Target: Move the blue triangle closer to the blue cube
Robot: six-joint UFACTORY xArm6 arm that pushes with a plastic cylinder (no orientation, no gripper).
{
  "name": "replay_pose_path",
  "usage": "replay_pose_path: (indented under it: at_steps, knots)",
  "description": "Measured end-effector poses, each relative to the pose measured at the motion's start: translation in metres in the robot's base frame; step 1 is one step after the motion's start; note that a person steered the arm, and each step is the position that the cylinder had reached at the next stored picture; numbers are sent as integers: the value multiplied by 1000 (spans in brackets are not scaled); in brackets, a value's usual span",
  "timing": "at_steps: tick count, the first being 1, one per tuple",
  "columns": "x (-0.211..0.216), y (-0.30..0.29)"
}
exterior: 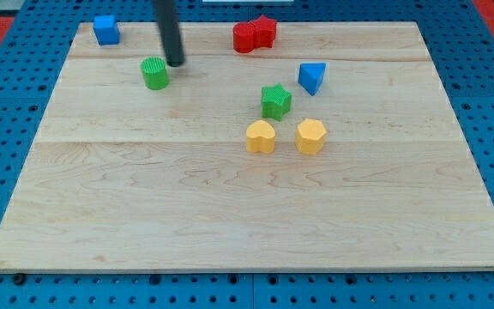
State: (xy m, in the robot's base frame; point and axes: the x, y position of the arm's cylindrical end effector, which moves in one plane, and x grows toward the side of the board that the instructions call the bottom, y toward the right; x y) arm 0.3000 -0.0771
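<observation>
Camera view shows a light wooden counter [230,215] sitting on a blue pegboard [7,94], with a handful of small blocks spread over its upper half. No fingers on this rig, so nothing to call apart or together, just a straight dark rod [169,30] coming down from the view's top. My tip [175,64] is down on the wood just to the upper right of the green cylinder [154,74], really close, though I can't tell if it's actually touching it.

The blue triangle [312,77] sits over toward the view's right, about level with the green cylinder. The blue cube [105,29] is way off in the top left corner of the counter, so the two blue pieces are well apart, and my tip is between them but much nearer the cube.

Other stuff: a red cylinder [244,38] and a red star [265,32] pressed right up against each other near the top edge, a green star [275,101] just below and left of the blue triangle, and below that a yellow heart [261,136] beside a yellow hexagon [310,136], with a small gap between them.
</observation>
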Motion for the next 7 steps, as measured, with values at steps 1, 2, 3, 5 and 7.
replay_pose_path:
  at_steps: [1,2,3,5,7]
  knots:
    - [9,75]
    - [-10,123]
    - [-16,193]
    - [52,218]
    - [22,200]
